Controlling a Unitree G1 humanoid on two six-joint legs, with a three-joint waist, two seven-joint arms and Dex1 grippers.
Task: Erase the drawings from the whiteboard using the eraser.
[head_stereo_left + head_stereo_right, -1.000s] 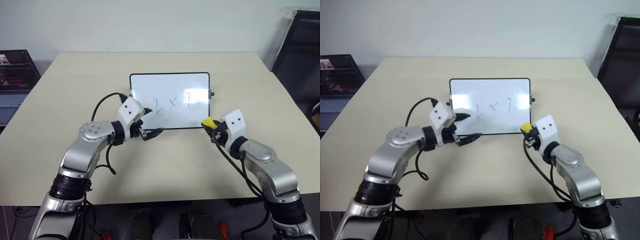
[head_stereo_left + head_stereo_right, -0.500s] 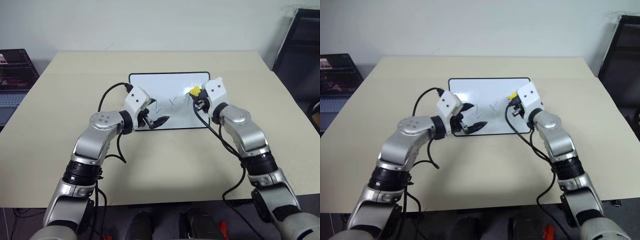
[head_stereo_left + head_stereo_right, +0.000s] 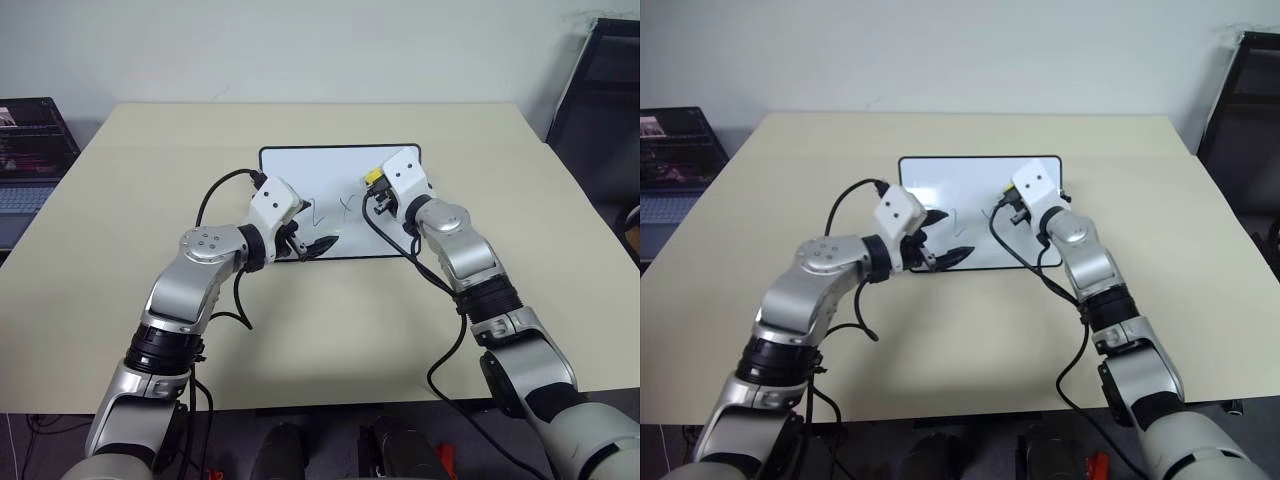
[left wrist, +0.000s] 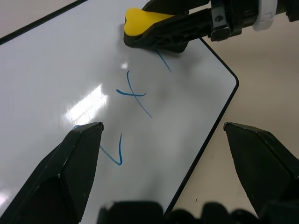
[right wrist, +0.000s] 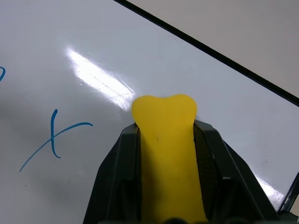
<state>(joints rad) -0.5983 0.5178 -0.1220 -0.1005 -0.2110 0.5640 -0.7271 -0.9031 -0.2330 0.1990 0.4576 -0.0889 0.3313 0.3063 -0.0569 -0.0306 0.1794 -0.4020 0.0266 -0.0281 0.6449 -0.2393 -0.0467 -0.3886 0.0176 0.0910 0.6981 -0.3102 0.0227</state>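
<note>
The eraser (image 5: 166, 154) is clamped between the fingers of the right end effector (image 3: 378, 186) and is held over the right part of the whiteboard (image 3: 335, 160), which lies flat on the surface (image 3: 150, 150). The drawings (image 4: 135, 93) are seen just beside the eraser's tip, toward the left end effector (image 3: 318, 244), whose fingers are spread apart at the board's near edge; whether the board is touched by them cannot be told.

The wiping stroke appears to be the step in hand. For it to be done well, the eraser's dark underside should be pressed flat on the board, not tilted onto an edge, and even pressure should be kept. The strokes should be swept across the marks toward the left end effector, in overlapping passes. The board should be steadied by the left end effector, since a glossy, light board is likely to slide under sideways force.
</note>
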